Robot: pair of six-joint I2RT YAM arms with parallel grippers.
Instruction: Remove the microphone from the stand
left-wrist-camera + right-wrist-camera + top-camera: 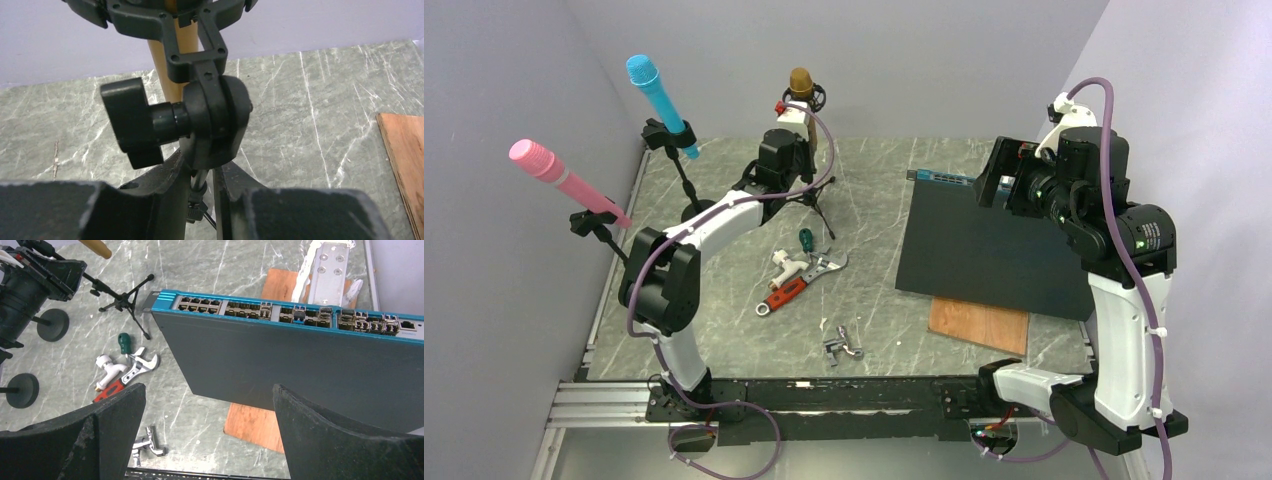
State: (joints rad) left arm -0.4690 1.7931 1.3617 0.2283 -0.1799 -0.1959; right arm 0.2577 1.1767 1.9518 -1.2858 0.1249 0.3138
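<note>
The microphone [801,84], gold-bodied with a darker head, is seated in the ring cradle [140,22] at the top of the stand [817,200], which is set at the far end of the table [874,300]. Nothing of the removal is judged to be done. In the left wrist view the gold body is seen passing down through the cradle, so the whole lift-out is left to do.

Its long axis is held close to upright with a slight lean. The head points up and the tail points down toward the stand's swivel joint [215,117].

The left gripper [198,172] is placed just below that joint, under the clamping knob [131,122]. Its fingers [160,180] are drawn close on either side of the stand's thin pole [200,187]. Whether the pole is actually pinched cannot be told.

The right gripper [209,390] is held well to the right of the stand, above a network switch [300,365]. Its fingers are spread wide and nothing is grasped.

A blue microphone [656,95] and a pink microphone [564,180] are seen in their own holders to the left of the stand.
</note>
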